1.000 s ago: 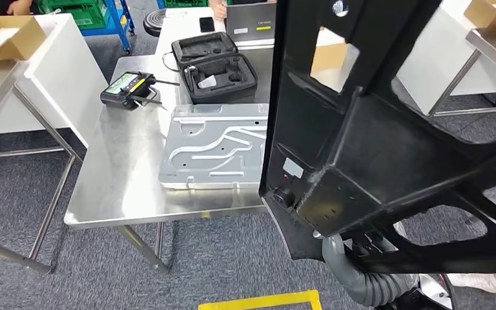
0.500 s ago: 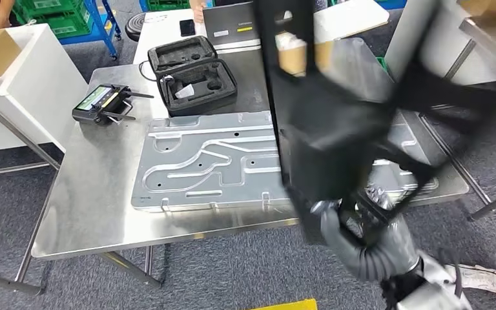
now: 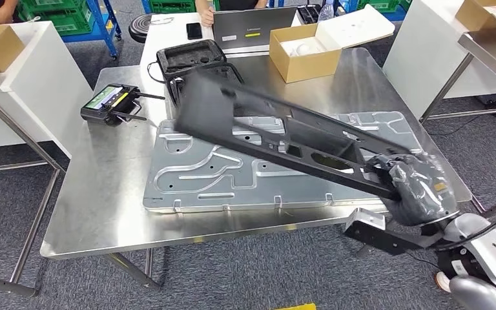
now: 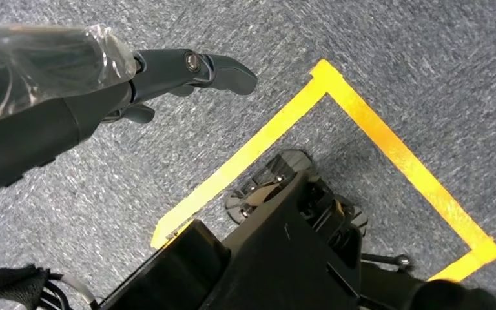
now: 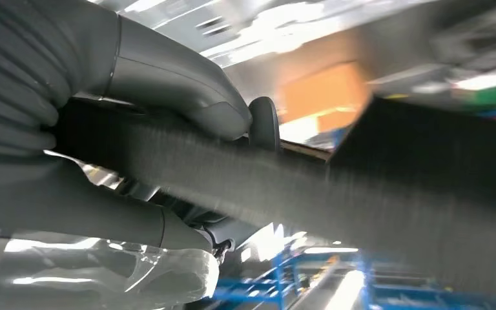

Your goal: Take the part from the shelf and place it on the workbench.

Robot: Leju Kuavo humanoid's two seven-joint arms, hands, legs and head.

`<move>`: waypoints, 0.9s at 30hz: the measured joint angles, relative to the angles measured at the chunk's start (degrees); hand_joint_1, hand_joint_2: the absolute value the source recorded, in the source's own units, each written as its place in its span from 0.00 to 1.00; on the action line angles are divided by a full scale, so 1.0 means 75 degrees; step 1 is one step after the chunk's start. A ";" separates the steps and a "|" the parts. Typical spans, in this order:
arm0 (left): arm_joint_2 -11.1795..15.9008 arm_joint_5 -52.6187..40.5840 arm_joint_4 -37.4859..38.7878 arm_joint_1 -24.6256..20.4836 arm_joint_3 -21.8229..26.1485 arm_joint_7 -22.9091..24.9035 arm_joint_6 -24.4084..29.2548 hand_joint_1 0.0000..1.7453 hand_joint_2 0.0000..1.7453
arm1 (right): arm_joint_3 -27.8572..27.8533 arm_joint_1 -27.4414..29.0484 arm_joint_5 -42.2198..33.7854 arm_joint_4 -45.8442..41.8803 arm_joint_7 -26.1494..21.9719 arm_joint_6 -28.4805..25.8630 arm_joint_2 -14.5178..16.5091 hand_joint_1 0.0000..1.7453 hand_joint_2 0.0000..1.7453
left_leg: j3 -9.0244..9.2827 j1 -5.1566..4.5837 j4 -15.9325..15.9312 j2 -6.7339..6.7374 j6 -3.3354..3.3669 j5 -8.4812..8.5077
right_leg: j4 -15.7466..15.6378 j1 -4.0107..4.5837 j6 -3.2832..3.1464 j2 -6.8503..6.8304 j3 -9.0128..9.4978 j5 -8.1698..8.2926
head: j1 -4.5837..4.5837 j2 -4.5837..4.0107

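Part (image 3: 278, 139) slanting over workbench (image 3: 103, 194), far end blurred toward ten o'clock, near end clamped in right hand (image 3: 416, 187) at four o'clock. Could swing into controller (image 3: 111, 103) or case (image 3: 190, 55), or scrape metal panel (image 3: 200, 174) if lowered tilted. Left hand (image 4: 97, 84) hanging over floor, fingers extended, holding nothing.

Right hand (image 3: 416, 187) grips the part (image 3: 278, 132); left hand (image 4: 71, 97) hangs, fingers (image 4: 194, 64) extended.

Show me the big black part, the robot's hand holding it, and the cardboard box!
black part (image 3: 278, 139), head view, middle of its long frame.
right hand (image 3: 416, 187), head view, its wrapped back.
cardboard box (image 3: 307, 64), head view, front wall.
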 joint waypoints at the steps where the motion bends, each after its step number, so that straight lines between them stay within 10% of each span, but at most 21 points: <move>1: 0.0002 -0.0028 0.0000 -0.0015 -0.0028 0.0001 -0.0023 0.00 1.00 | -0.0105 0.0036 0.0119 0.0150 0.0027 0.0113 -0.0095 1.00 1.00 | 0.0005 0.0005 0.0038 -0.0004 -0.0039 -0.0043 | -0.0567 -0.0032 0.0038 -0.0012 0.0278 0.0233 | 0.0001 0.0000; 3: 0.0007 -0.0092 0.0000 -0.0065 -0.0071 0.0008 -0.0074 0.00 1.00 | -0.0294 0.0094 0.0266 0.0460 0.0079 0.0358 -0.0253 1.00 1.00 | -0.0019 -0.0021 0.0139 -0.0014 -0.0116 -0.0140 | -0.1370 -0.0064 0.0011 0.0001 0.0670 0.0501 | -0.0002 0.0000; 8: 0.0009 -0.0309 0.0000 -0.0145 -0.0245 0.0100 -0.0270 0.00 1.00 | -0.0631 0.0106 0.0465 0.1437 0.0134 0.1058 -0.0622 1.00 1.00 | -0.0132 -0.0034 0.0411 -0.0016 -0.0217 -0.0346 | -0.1496 -0.0075 -0.0211 0.0030 0.0710 0.0495 | -0.0016 0.0000; 13: 0.0002 -0.0519 0.0000 -0.0283 -0.0439 0.0242 -0.0429 0.00 1.00 | -0.0548 -0.0556 0.0689 0.2471 0.0135 0.1782 -0.0827 1.00 1.00 | -0.1282 0.0051 0.2562 -0.0011 -0.0355 -0.1144 | -0.1500 -0.0084 -0.0264 0.0023 0.0707 0.0484 | -0.0019 0.0000; 18: -0.0012 -0.0717 -0.0001 -0.0425 -0.0636 0.0351 -0.0527 0.00 1.00 | -0.0097 -0.1620 0.1059 0.3270 0.0067 0.2083 -0.0829 1.00 1.00 | -0.0548 -0.0086 0.0522 0.0013 -0.0025 0.0039 | -0.1519 -0.0042 -0.0246 0.0070 0.0735 0.0478 | -0.0015 0.0000; 23: -0.0065 -0.0849 -0.0002 -0.0544 -0.0800 0.0391 -0.0586 0.00 1.00 | 0.0574 -0.2595 0.1462 0.3793 -0.0039 0.2200 -0.0727 1.00 1.00 | -0.0410 -0.0131 0.0073 0.0047 -0.0004 0.0193 | -0.1539 -0.0068 -0.0103 0.0049 0.0715 0.0455 | -0.0008 0.0000; 27: -0.0138 -0.0952 -0.0003 -0.0603 -0.0940 0.0399 -0.0588 0.00 1.00 | 0.1312 -0.3556 0.1611 0.4151 -0.0108 0.2270 -0.0521 0.00 0.00 | -0.0352 -0.0086 -0.0023 0.0057 0.0024 0.0263 | 0.0132 -0.0067 -0.0056 0.0017 -0.0087 -0.0347 | -0.0001 0.0000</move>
